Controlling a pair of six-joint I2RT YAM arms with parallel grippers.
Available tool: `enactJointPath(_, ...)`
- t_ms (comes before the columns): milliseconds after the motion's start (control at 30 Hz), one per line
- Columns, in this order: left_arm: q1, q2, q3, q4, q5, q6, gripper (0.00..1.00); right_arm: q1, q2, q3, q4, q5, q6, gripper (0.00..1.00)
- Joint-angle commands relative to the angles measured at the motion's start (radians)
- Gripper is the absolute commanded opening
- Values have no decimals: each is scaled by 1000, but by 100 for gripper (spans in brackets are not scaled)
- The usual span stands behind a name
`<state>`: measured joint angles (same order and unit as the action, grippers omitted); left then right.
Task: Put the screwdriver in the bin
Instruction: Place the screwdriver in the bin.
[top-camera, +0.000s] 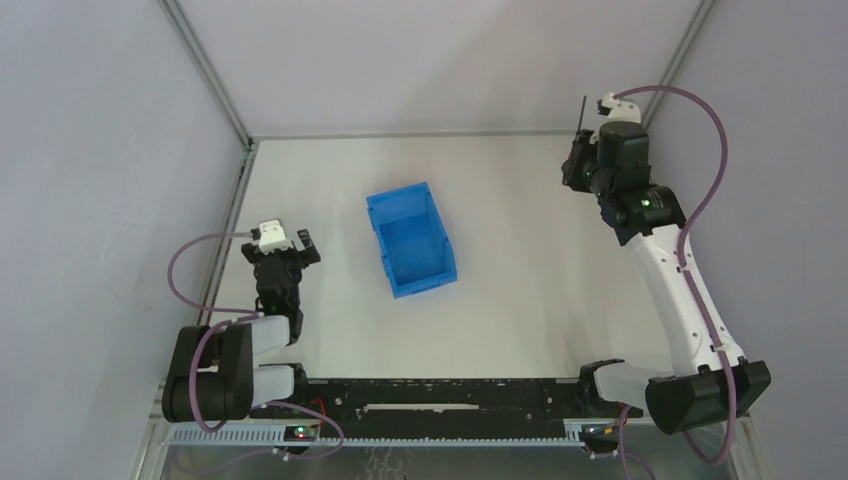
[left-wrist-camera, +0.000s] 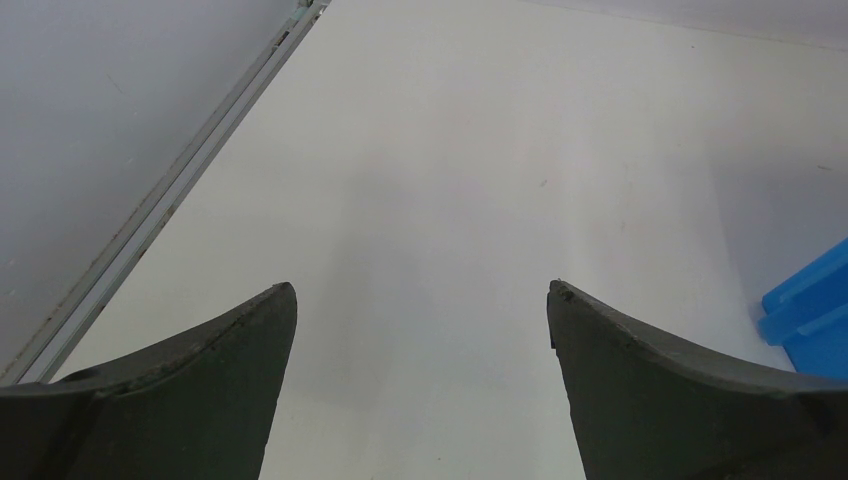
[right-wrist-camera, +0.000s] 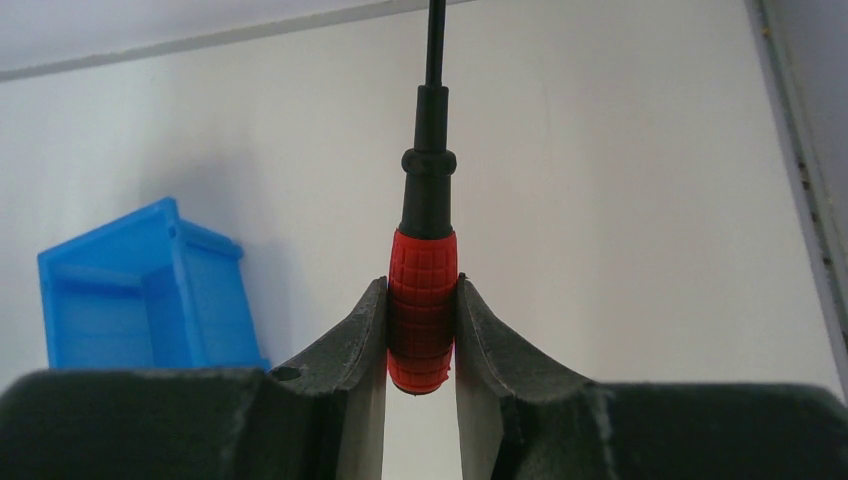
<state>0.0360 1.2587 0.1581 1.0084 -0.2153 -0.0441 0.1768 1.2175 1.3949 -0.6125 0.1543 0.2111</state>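
My right gripper is shut on the red handle of the screwdriver; its thin black shaft points out beyond the fingertips. In the top view that gripper is raised at the far right, with the black shaft sticking up. The blue bin stands on the table's middle, well left of the right gripper; it shows at the left in the right wrist view. My left gripper is open and empty over bare table, at the left in the top view. A bin corner shows at its right.
A metal frame rail runs along the table's left edge, with grey walls on the left, back and right. The rail also shows in the left wrist view. The arms' base bar lies along the near edge.
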Motion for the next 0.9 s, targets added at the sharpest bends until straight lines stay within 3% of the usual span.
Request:
enactJointPath(0,6,-3,38,34,-12,20,100,97,13,47,-14,33,19,6)
enactJointPath(467,5,-2,39,35,-12,20,100,440,227,211,-47,62,84,3)
enactJointPath(867,5,-2,39,35,-12,20,100,619,460,447,-115,64,80,2)
